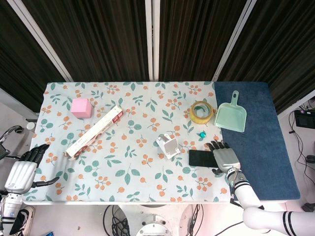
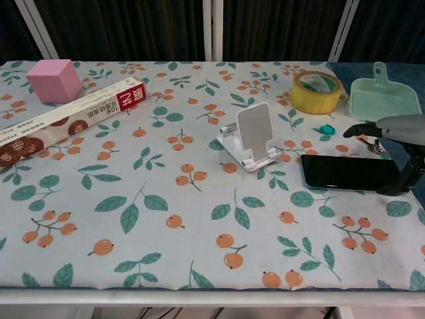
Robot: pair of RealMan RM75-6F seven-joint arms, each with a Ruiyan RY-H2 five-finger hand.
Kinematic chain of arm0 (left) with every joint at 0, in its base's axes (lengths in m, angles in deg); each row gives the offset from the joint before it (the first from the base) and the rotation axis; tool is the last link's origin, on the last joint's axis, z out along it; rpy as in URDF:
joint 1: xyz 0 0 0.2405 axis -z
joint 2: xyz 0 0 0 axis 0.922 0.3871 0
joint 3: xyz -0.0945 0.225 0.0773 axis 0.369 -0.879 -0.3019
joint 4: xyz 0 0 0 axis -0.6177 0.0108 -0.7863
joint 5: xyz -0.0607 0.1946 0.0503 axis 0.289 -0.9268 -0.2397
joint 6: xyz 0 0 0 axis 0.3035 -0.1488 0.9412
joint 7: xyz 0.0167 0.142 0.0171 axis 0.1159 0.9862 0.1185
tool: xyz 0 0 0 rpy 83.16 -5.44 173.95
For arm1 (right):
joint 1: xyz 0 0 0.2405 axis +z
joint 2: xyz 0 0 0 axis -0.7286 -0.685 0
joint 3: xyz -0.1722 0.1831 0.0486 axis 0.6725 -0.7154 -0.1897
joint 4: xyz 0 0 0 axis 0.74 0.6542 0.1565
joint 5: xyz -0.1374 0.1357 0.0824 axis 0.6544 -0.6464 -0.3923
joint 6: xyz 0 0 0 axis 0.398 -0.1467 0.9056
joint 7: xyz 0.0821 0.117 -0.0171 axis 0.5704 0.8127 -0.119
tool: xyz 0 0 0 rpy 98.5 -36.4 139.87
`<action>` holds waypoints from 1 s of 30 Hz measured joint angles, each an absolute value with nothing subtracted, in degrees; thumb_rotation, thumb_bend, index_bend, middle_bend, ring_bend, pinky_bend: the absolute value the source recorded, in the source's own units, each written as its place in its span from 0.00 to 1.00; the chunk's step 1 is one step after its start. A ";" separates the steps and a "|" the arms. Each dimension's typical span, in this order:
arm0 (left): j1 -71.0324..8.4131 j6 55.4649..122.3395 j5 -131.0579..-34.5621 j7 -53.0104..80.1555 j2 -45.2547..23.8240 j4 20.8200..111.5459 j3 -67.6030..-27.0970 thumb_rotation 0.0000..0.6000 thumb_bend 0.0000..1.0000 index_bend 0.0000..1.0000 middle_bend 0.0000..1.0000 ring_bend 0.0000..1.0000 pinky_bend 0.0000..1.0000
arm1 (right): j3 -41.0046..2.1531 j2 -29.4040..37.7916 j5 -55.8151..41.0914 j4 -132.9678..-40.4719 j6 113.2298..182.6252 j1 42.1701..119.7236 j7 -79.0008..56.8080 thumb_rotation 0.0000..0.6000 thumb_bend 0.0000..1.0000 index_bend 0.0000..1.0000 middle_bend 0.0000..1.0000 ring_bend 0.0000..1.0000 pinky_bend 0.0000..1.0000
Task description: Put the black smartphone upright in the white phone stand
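The black smartphone (image 1: 199, 158) (image 2: 345, 173) lies flat on the floral cloth, just right of the white phone stand (image 1: 169, 146) (image 2: 251, 136), which stands empty and upright. My right hand (image 1: 224, 157) (image 2: 398, 129) hovers over the phone's right end with fingers spread. In the chest view its thumb (image 2: 400, 183) reaches down by the phone's right edge. The phone is not lifted. My left hand (image 1: 22, 172) hangs open off the table's front left corner, holding nothing.
A yellow tape roll (image 1: 201, 112), a green dustpan (image 1: 231, 117) and a small teal cap (image 1: 202, 133) sit behind the phone. A long wrap box (image 1: 94, 132) and pink cube (image 1: 81, 107) lie at the left. A blue mat (image 1: 266, 128) covers the right end.
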State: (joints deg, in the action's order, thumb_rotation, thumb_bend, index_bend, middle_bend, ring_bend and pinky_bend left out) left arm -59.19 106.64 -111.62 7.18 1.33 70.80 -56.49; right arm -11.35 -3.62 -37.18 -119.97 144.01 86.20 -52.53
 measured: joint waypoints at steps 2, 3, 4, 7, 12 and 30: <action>-59.24 106.58 -111.48 7.08 1.20 70.63 -56.51 0.57 0.01 0.04 0.08 0.11 0.21 | -11.01 -3.04 -37.46 -119.50 144.02 86.52 -52.69 1.00 0.18 0.00 0.00 0.00 0.00; -59.27 106.56 -111.39 7.01 1.12 70.51 -56.51 0.57 0.01 0.04 0.08 0.11 0.21 | -10.91 -2.83 -37.63 -119.37 144.01 86.65 -52.75 1.00 0.18 0.01 0.00 0.00 0.00; -59.30 106.54 -111.32 6.93 1.05 70.42 -56.51 0.57 0.01 0.04 0.08 0.11 0.21 | -10.80 -2.60 -37.73 -119.21 144.02 86.77 -52.83 1.00 0.18 0.02 0.00 0.00 0.00; -59.40 106.49 -111.05 6.65 1.01 70.37 -56.49 0.58 0.01 0.04 0.08 0.11 0.21 | -10.34 -1.82 -37.79 -118.65 144.31 87.12 -53.14 1.00 0.18 0.07 0.00 0.00 0.00; -59.46 106.59 -110.94 6.67 1.20 70.38 -56.43 0.58 0.01 0.04 0.08 0.11 0.21 | -9.62 -1.04 -37.17 -118.18 145.18 87.32 -53.43 1.00 0.18 0.12 0.00 0.00 0.00; -59.54 105.61 -110.23 7.18 1.07 70.20 -56.65 0.58 0.01 0.04 0.08 0.11 0.21 | -9.38 0.15 -38.14 -116.76 145.95 88.02 -53.27 1.00 0.19 0.18 0.00 0.00 0.00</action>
